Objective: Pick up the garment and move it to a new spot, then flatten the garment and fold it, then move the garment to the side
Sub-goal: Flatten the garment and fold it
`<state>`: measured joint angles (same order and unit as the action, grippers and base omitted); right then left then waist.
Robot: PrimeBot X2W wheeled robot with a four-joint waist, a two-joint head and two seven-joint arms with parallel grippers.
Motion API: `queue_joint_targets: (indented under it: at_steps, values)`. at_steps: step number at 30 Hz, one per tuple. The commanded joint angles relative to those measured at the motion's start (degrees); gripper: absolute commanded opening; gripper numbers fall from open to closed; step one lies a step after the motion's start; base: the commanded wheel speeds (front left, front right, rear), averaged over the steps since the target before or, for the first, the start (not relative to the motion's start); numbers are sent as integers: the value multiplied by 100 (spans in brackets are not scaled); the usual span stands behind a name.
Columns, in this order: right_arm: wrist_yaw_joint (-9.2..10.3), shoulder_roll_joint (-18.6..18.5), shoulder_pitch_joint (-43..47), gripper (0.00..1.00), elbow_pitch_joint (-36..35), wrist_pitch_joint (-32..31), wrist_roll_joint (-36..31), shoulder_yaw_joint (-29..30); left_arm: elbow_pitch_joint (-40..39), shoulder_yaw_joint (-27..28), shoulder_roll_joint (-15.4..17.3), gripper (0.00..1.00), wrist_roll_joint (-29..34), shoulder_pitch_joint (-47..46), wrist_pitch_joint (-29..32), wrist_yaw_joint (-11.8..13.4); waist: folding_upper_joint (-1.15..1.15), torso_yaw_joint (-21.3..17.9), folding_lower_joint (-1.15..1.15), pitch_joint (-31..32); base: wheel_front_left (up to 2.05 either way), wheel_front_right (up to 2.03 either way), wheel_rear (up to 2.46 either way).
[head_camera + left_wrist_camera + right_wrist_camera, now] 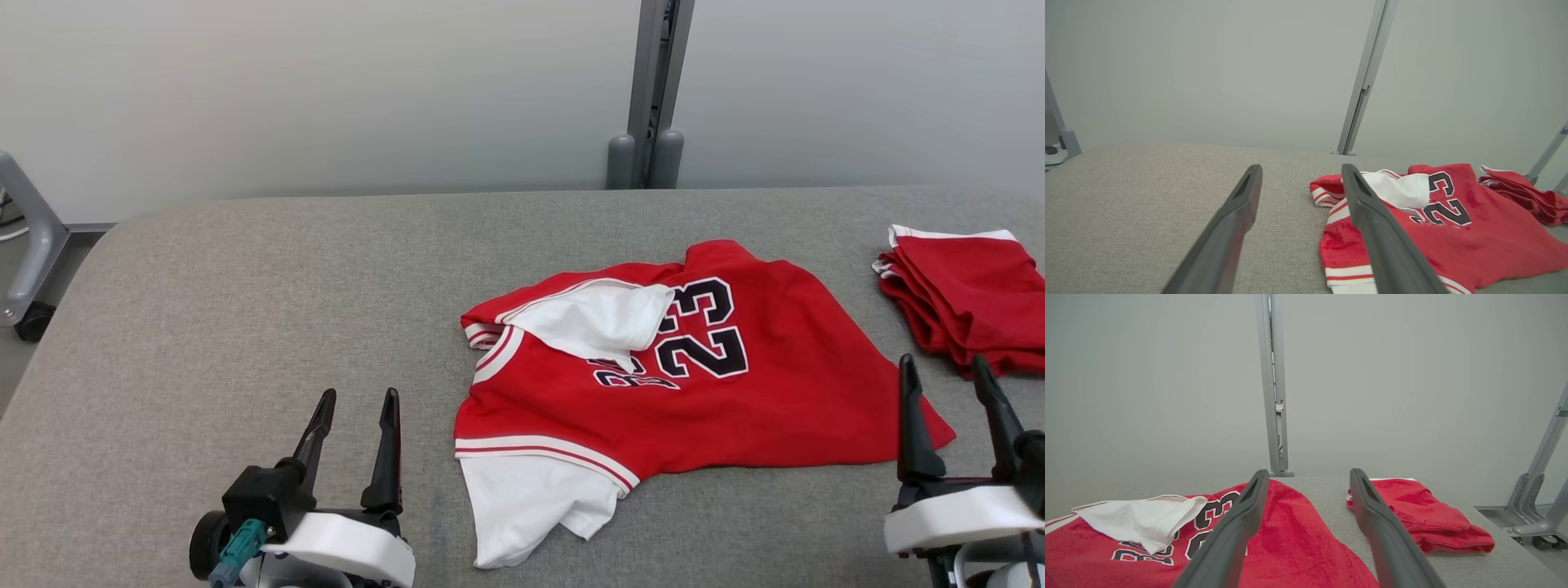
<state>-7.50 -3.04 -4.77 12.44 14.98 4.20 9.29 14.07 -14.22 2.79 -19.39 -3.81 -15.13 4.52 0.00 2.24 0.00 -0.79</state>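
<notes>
Left hand (359, 398), right hand (943, 363), jaws wide, either side of jersey (735, 408)

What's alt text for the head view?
A rumpled red number 23 jersey with white sleeves lies on a grey table, a folded red garment to its right. The left gripper and right gripper stand open at the near edge.

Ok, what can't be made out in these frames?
Head view: the lettering beside the 23 on the jersey, covered by its flipped white sleeve.
Head view: the folded red garment, cut off by the right edge.
Left wrist view: part of the jersey's near edge, behind a finger of the left gripper.
</notes>
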Motion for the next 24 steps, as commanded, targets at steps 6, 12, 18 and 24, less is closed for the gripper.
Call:
queue_joint_targets:
  at_steps: [6, 12, 18, 24]
  values:
    - [2, -3, 237, 100, -175, 29, 372, -343, 8, 89, 23, 100, 51, 118, 0, -36, 0, 80, 0, 87, 0, 0, 0]
    - [1, -1, 303, 100, -105, 29, 490, -405, 43, 123, 24, 100, 60, 197, 0, -39, 0, 98, 0, 91, 0, 0, 0]
    - [2, 0, 260, 100, -71, 30, 511, -450, 30, 129, 23, 100, 55, 205, 0, -17, 0, 88, 0, 76, 0, 0, 0]
    - [2, 0, 221, 100, -30, 30, 488, -482, 68, 93, 23, 100, 61, 190, 1, -33, 0, 73, 0, 66, 0, 0, 0]
